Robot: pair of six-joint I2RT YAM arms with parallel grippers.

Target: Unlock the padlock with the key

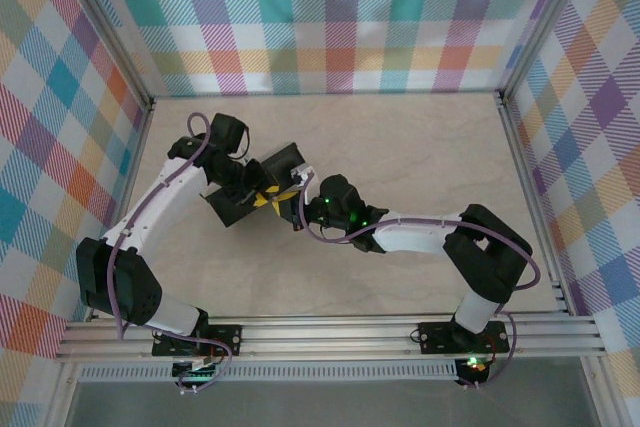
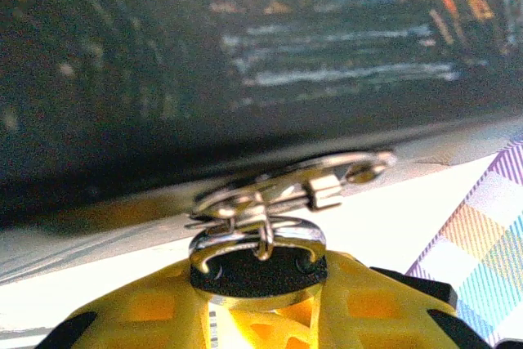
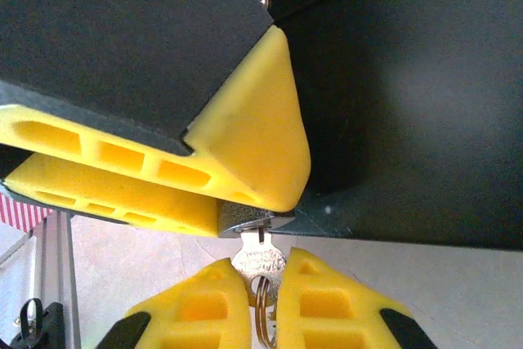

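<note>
The worktop (image 1: 420, 147) under me is pale, marbled beige, fenced by pastel plaid walls (image 1: 340, 17), with aluminium rails (image 1: 330, 332) along the near edge by my bases. Both my arms meet over the left-middle of it. My left gripper (image 2: 260, 296) is partly closed, its yellow fingers (image 2: 139, 312) clamped on the padlock (image 2: 258, 261), whose silver shackle stands just past my fingertips with a metal ring and clasp (image 2: 302, 181) hooked on it. Right behind that looms a dark printed box (image 2: 245, 55). My right gripper (image 3: 261, 284) is clenched almost fully on the head of the key (image 3: 258, 257). The key's blade runs straight ahead from my fingertips into the padlock's underside, touching it.
</note>
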